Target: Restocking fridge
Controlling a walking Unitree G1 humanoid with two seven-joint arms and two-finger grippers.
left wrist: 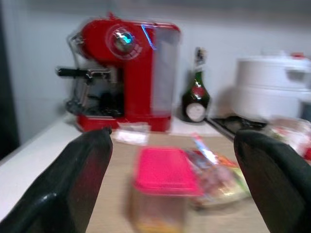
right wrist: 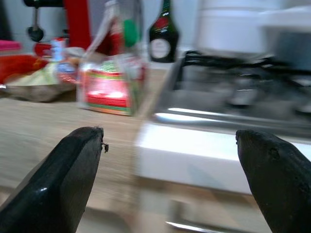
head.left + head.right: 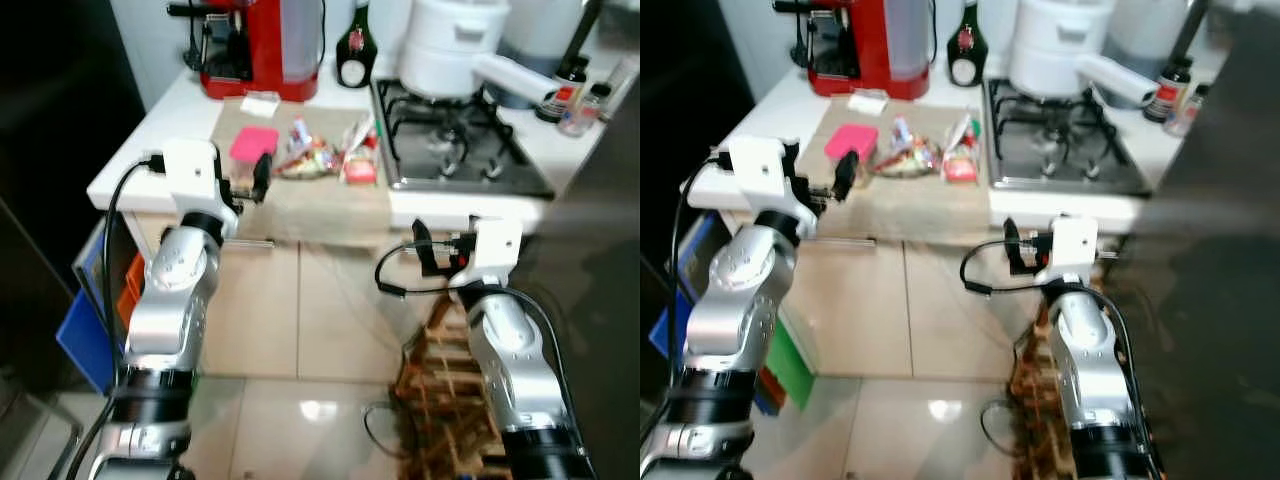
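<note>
While beside snacks [image 3: 318, 157], pink-lidded tub [image 3: 252, 146] before left tool [image 3: 247, 182]

A red coffee machine [image 3: 262, 45] is standing beside a dark bottle [image 3: 355, 48], while a white pot [image 3: 452, 42] is sitting on the gas hob [image 3: 455, 140].

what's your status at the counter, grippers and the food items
Left gripper open, raised at the counter edge facing the pink-lidded container. Right gripper open, lower, short of the counter. Snack packets untouched beside the container. Nothing blocking.
</note>
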